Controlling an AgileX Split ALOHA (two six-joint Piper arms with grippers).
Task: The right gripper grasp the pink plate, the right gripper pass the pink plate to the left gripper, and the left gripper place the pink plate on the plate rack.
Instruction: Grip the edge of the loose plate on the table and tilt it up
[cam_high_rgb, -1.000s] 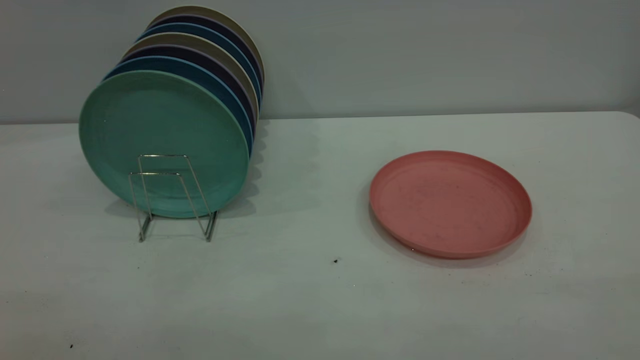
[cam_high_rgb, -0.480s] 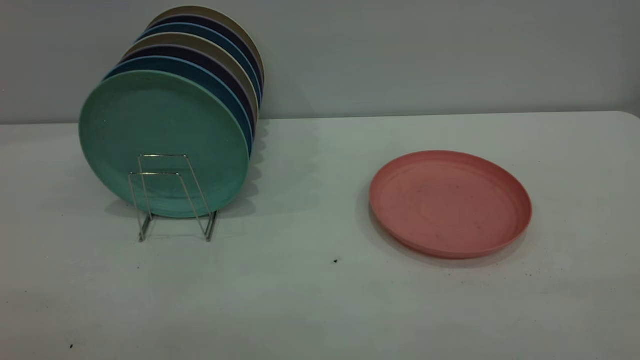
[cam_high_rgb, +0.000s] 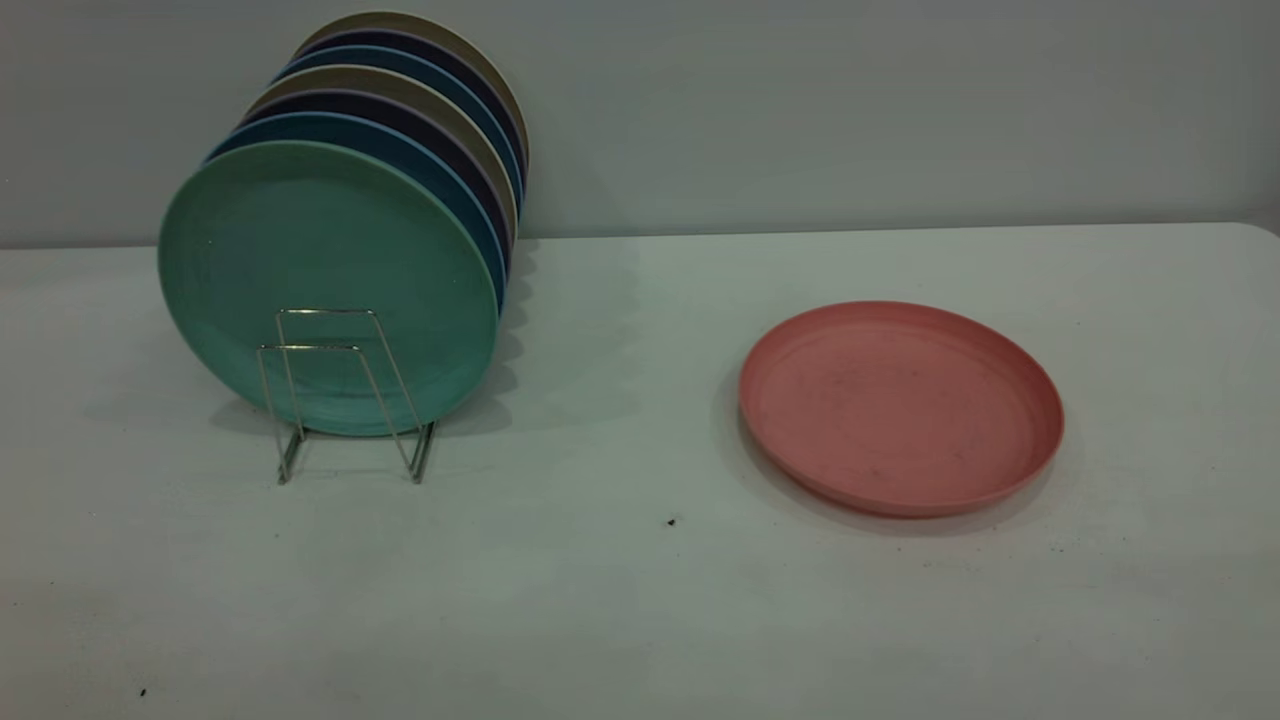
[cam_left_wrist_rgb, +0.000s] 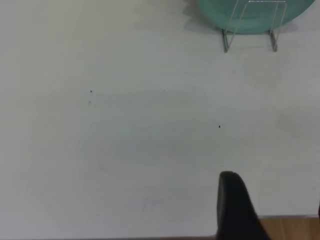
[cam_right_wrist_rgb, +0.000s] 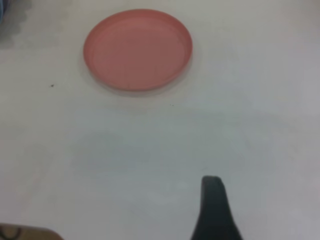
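The pink plate (cam_high_rgb: 900, 405) lies flat on the white table at the right, and it also shows in the right wrist view (cam_right_wrist_rgb: 138, 49). The plate rack (cam_high_rgb: 340, 395) stands at the left, its two front wire loops bare, and it shows in the left wrist view too (cam_left_wrist_rgb: 250, 27). A green plate (cam_high_rgb: 325, 285) stands upright in it behind those loops. Neither arm is in the exterior view. My right gripper (cam_right_wrist_rgb: 214, 205) is high over bare table, well short of the pink plate. My left gripper (cam_left_wrist_rgb: 232, 202) is near the table's front edge, far from the rack.
Behind the green plate, several more plates (cam_high_rgb: 420, 120) in blue, dark purple and beige stand upright in the rack. The grey wall runs along the table's far edge. A wooden floor strip (cam_left_wrist_rgb: 290, 227) shows past the table's front edge.
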